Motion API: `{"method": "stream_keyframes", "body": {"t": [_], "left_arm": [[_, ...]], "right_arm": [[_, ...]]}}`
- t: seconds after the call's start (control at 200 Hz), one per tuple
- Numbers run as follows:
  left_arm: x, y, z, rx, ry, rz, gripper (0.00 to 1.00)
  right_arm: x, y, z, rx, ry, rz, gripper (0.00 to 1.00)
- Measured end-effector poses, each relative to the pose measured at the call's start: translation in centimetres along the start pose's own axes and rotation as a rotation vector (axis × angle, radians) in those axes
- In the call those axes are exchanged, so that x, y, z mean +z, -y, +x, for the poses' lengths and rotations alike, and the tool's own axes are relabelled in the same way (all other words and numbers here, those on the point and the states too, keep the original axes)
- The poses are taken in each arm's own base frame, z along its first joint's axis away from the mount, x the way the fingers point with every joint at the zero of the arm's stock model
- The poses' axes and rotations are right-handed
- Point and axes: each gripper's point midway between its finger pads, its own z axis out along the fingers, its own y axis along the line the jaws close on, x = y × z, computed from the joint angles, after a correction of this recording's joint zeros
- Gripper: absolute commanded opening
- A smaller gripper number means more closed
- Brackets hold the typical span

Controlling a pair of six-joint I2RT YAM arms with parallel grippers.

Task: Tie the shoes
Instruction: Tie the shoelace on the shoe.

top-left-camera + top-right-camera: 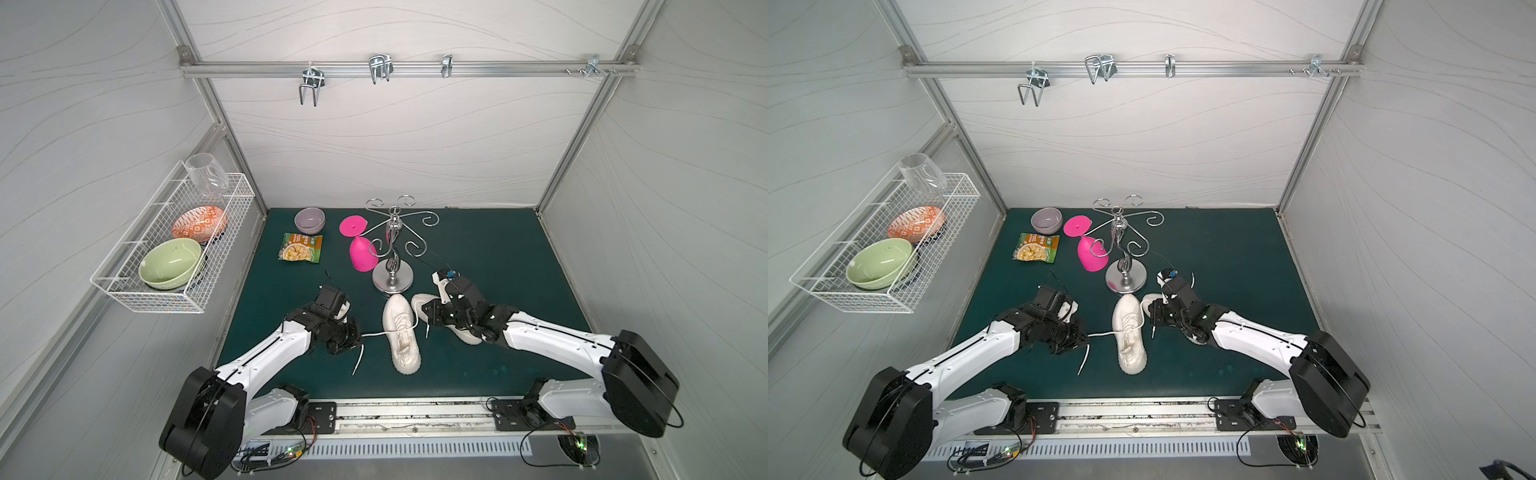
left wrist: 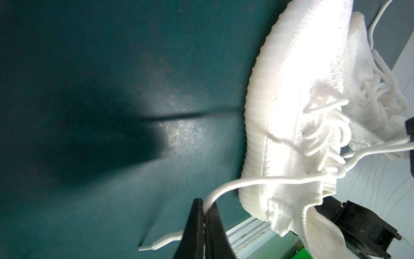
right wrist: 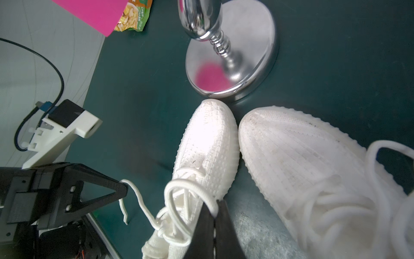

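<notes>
Two cream shoes (image 1: 401, 332) on green mat (image 1: 519, 257) (toes near a chrome stand (image 1: 392, 279))

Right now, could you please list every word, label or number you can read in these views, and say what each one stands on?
Snack packet: printed lettering, too small in both top views and blurred in the right wrist view; nothing can be quoted.
No other text shows.

Blocking me: chrome stand (image 1: 392, 276) just beyond shoes (image 1: 401, 334), pink cup (image 1: 362, 254) beside it. Passable for me: bare mat (image 1: 519, 257) far right, along front edge.
</notes>
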Motion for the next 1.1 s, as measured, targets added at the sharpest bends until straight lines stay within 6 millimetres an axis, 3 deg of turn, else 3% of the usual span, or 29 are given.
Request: {"method": "stream_keyframes", "body": {"t": [0.335,0.745,1.1], "left_arm": [[0.2,0.1,0.1,0.002,-0.005,0.013,0.00],[0.4,-0.1,0.3,0.000,-0.010,0.013,0.00],[0.5,-0.4,0.5,0.000,-0.014,0.010,0.00]], "right_arm": [[-1.1,0.1,0.1,0.021,0.036,-0.008,0.00],[-0.1,-0.7,-2.3,0.095,0.101,-0.013,0.00],[2.6,-1.9,-4.6,0.099,0.097,-0.021,0.00]]}}
